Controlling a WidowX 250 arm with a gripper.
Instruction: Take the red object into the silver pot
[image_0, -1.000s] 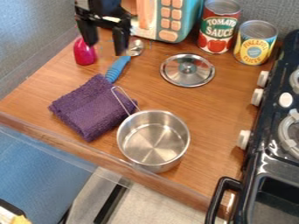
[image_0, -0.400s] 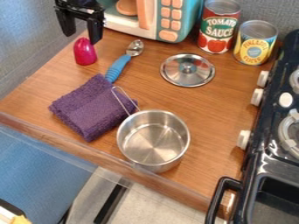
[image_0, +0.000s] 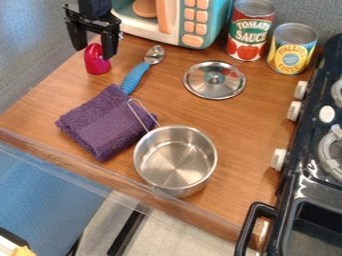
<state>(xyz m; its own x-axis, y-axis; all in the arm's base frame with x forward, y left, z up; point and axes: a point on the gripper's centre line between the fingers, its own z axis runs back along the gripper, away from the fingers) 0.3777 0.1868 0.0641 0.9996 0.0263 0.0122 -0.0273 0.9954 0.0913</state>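
I see end effector (image_0: 95, 53) spread above red object (image_0: 97, 64) | both well beyond silver pot (image_0: 176, 160) | likely grasp step: centre, lower straight, then squeeze evenly

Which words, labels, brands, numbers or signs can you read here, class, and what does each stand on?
"TOMATO SAUCE": on the red-labelled can.
"PINEAPPLE": on the yellow-labelled can; the word lower down is too small to read surely.
Any marks on the pale orange buttons: too small to read.
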